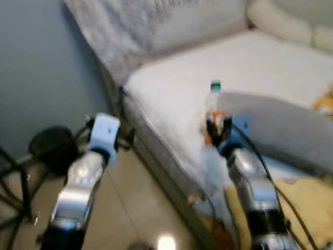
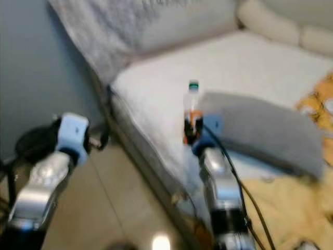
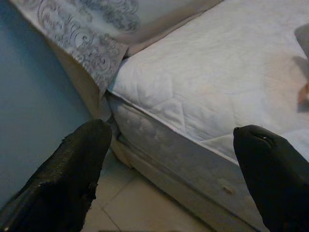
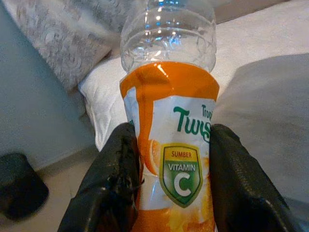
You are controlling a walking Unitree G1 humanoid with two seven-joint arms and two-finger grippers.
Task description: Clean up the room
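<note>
2 black fingers [image 4: 113, 188] of right gripper [image 4: 171, 179] clamped against both sides of orange-labelled bottle [image 4: 169, 125], label creased under the pads. Bottle clear, apparently empty, green cap on, held upright above the near edge of white mattress [image 1: 250, 67], grey pillow [image 1: 291, 125] just behind, yellow cloth [image 1: 307, 203] below. Left gripper [image 3: 174, 159] with 2 fingers spread wide, nothing between, hovering over the tiled floor [image 1: 135, 203] beside the bed corner; patterned grey cover [image 3: 87, 38] draped against blue wall [image 1: 41, 67]; dark round trash bin [image 1: 52, 146] nearby. Probable risks: thin plastic buckling and slipping from a low grip on the smooth label; tall bottle swinging or tipping during walking; cable along right arm snagging on bedding.
</note>
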